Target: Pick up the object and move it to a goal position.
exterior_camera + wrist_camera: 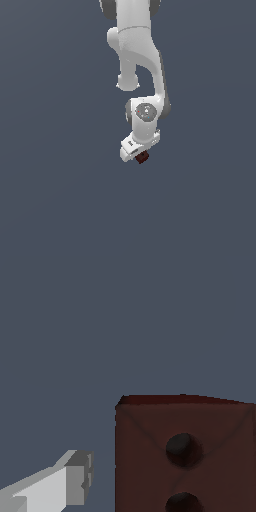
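Note:
The object (142, 158) is a small dark red-brown cube that sits right at the tip of my white gripper (137, 154), below the arm's wrist in the middle of the exterior view. Up close in the wrist view, the object (185, 456) fills one side of the picture and shows two round dark spots on its face. One grey-white finger (67, 483) stands beside the cube with a clear gap between them. The other finger is hidden. The gripper looks open, and nothing is clamped.
The white arm (137, 55) reaches down from the top of the exterior view. Around it there is only a plain dark blue-grey ground (50, 175), with no other objects or edges in sight.

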Tool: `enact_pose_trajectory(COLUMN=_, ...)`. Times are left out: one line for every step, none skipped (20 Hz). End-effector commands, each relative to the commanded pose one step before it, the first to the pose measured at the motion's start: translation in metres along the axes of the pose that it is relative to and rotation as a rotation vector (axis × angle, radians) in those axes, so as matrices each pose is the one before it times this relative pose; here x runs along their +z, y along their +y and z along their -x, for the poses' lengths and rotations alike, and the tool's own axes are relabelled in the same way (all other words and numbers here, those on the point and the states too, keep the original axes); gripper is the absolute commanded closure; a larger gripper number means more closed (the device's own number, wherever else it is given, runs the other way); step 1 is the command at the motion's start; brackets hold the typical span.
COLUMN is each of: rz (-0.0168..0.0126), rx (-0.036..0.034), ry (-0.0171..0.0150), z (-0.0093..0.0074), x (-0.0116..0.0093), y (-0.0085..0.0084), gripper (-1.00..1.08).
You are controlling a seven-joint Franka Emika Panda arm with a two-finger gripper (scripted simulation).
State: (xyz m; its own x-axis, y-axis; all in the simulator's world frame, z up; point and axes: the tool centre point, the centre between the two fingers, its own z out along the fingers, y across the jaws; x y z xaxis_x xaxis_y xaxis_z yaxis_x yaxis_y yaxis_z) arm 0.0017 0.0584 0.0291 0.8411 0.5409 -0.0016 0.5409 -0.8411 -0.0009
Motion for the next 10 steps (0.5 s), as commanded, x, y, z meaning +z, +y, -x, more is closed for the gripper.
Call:
enact_pose_trajectory(rz=0.00088, rx=-0.00027, ry=0.00152, z=-0.00098, x=0.00211, y=0.00052, gripper=-0.92)
enact_pose_trajectory(rz=0.0, rx=0.0, ry=0.0, z=0.0, x=0.0, y=0.0, gripper=1.08)
enact_pose_trajectory(rz=0.0, rx=0.0, ry=0.0, z=0.0, x=0.0, y=0.0, gripper=1.08)
enact_pose_trajectory(rz=0.0, rx=0.0, ry=0.0, z=0.0, x=0.0, y=0.0, gripper=1.08)
enact_pose_trajectory(rz=0.0, rx=0.0, ry=0.0, z=0.0, x=0.0, y=0.0, gripper=1.08)
enact_pose_trajectory(rz=0.0, rx=0.0, ry=0.0, z=0.0, x=0.0, y=0.0, gripper=1.08)
enact_pose_trajectory(rz=0.0, rx=0.0, ry=0.0, z=0.0, x=0.0, y=0.0, gripper=1.08)
enact_pose_trajectory(rz=0.0, rx=0.0, ry=0.0, z=0.0, x=0.0, y=0.0, gripper=1.08)
enact_pose_trajectory(rz=0.0, rx=0.0, ry=0.0, z=0.0, x=0.0, y=0.0, gripper=1.08)
enact_pose_trajectory(rz=0.0, rx=0.0, ry=0.0, z=0.0, x=0.0, y=0.0, gripper=1.08)
